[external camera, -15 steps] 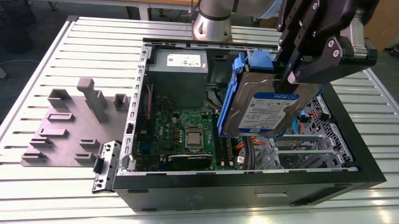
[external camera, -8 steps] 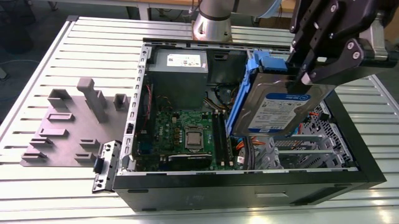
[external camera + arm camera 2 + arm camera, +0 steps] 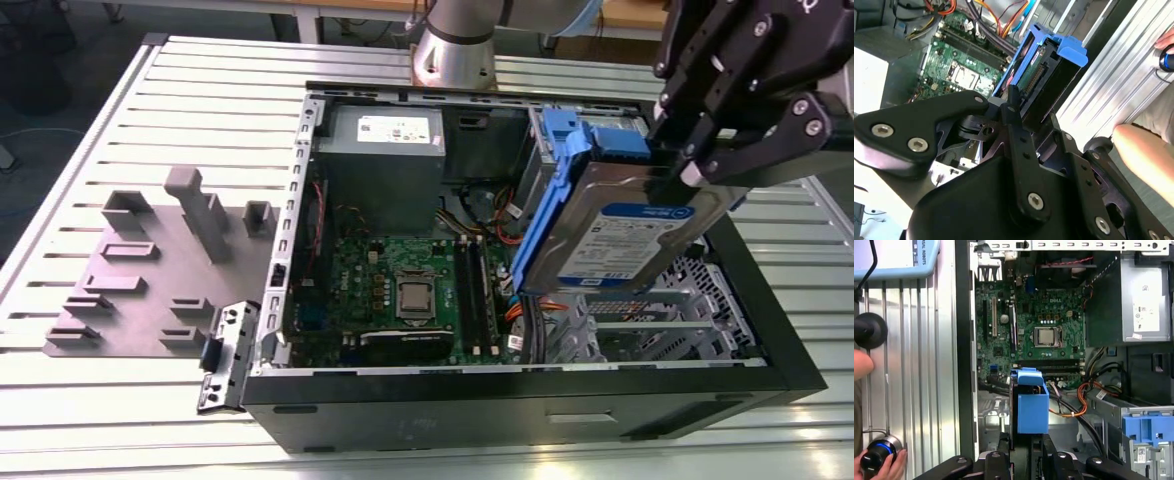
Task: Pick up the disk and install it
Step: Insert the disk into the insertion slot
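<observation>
Silver-grey in its blue frame, the disk [image 3: 627, 235] hangs steeply tilted in my gripper [image 3: 697, 172], whose jaws are closed on its upper end. Pickup is done: the drive is lifted over the open computer case [image 3: 534, 372], beside the motherboard [image 3: 400, 285], at the exterior view's right. By my judgement installation is left, as the disk is not seated and stands above the drive cage [image 3: 654, 330].

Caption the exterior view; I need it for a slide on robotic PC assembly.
Gripper holds the disk, tilted in its blue carrier, over the open computer case, motherboard exposed.
</observation>
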Tool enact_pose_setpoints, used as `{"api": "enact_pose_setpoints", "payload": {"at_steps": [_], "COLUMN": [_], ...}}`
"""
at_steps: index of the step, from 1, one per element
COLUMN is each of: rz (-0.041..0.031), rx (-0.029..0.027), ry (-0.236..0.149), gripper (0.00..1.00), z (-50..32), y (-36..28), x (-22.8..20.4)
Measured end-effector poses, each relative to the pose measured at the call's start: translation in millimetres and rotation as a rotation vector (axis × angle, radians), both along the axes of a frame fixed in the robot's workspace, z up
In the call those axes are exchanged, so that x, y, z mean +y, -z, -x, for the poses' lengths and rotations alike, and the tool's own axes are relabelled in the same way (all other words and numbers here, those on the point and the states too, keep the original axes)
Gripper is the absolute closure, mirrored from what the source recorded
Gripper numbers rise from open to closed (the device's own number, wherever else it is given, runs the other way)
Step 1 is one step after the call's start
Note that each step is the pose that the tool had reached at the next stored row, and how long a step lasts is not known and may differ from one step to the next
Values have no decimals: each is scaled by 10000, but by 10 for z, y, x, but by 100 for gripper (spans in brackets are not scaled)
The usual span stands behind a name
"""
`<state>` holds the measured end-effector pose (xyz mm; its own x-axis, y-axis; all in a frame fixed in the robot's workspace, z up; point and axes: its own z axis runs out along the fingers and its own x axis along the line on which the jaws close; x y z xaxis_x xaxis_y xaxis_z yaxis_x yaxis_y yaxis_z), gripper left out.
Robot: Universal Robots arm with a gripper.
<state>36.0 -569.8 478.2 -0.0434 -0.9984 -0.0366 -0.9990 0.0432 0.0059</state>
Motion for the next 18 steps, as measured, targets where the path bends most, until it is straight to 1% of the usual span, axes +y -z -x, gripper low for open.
{"api": "enact_pose_setpoints", "payload": {"at_steps": [8,18], "rz": [3,2], "rx": [11,17], "ry": [0,0], "gripper": [65,65], "z": [-206,-387], "y": [36,58], "x": [0,3]}}
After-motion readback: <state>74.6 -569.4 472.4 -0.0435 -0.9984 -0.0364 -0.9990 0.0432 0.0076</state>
